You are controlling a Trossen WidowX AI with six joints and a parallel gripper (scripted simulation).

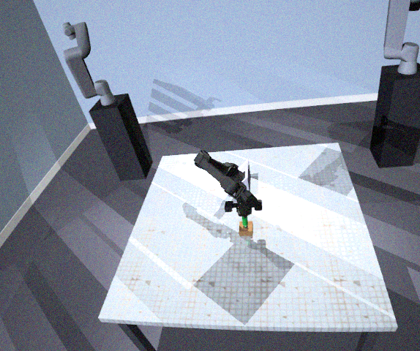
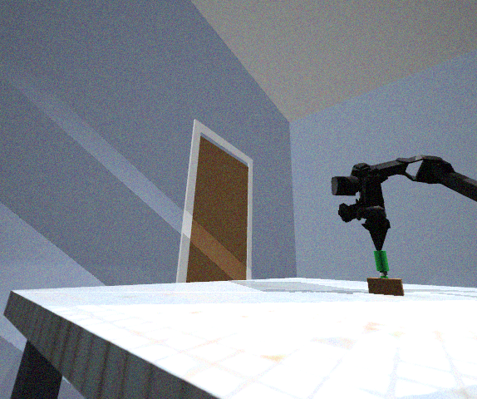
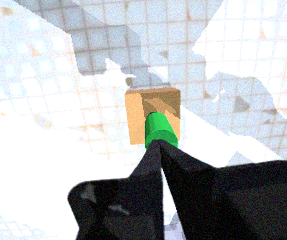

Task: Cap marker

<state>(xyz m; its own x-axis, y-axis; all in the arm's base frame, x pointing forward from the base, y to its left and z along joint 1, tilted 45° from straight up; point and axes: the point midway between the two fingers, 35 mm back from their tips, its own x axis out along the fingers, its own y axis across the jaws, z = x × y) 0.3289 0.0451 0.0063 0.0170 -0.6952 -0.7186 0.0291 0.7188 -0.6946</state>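
A big white table (image 1: pixel 301 287) with a pattern of little squares fills the lower middle of the top view. Two tall dark stands (image 1: pixel 121 136) sit on the floor behind it, one at the upper left and one at the upper right, each with a grey arm on top. In the exterior view a brown door (image 2: pixel 217 214) with a white frame stands in the middle.

The black robot arm (image 1: pixel 217 172) reaches across the middle of the table in the top view. Its gripper (image 2: pixel 380 245) points straight down, at the right of the exterior view. The two fingers are pressed together into one sharp tip, with nothing pinched between them.

The tip touches the top of the green cap (image 2: pixel 381 260). The cap sits on the marker (image 2: pixel 383 273), and only a small pale bit of the marker shows below it, I think. The marker stands in the small brown holder block (image 2: pixel 385 286) on the table.
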